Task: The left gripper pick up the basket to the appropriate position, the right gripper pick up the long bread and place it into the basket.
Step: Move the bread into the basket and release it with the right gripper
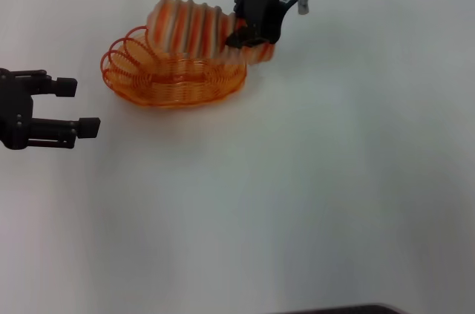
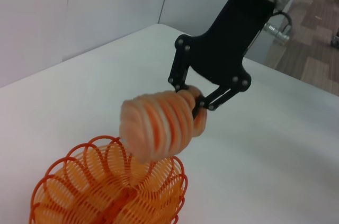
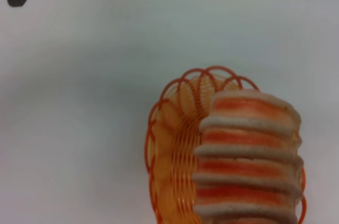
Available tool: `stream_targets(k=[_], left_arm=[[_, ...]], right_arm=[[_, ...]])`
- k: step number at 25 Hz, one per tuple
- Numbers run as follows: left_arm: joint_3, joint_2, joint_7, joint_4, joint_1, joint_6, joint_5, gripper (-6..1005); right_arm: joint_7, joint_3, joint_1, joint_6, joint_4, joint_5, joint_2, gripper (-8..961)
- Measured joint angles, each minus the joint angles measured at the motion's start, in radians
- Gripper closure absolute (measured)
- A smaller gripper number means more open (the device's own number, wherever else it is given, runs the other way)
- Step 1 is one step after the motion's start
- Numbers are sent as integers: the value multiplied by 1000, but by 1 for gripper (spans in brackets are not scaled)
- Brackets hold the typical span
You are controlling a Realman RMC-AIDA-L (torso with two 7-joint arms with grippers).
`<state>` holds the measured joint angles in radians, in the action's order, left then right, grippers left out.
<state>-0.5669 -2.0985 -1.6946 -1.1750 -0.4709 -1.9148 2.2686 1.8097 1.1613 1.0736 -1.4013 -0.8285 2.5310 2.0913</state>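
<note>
No readable text or labels

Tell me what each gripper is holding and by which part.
The right gripper holds the long bread by one end, above the basket. The left gripper is open and holds nothing, off to the basket's side.

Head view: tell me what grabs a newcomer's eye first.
The striped long bread stands out, held at one end by the right gripper and hanging tilted over the orange basket at the table's far side. The basket sits on the white table, and the left gripper waits open to its left, apart from it.
</note>
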Motion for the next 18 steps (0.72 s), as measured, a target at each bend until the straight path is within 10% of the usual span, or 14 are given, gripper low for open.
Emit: stream_targets(k=[18], left_arm=[[-4, 0, 1, -2, -2, 0, 0, 152]], right_arm=[[-14, 107, -5, 98, 23, -73, 6, 728]])
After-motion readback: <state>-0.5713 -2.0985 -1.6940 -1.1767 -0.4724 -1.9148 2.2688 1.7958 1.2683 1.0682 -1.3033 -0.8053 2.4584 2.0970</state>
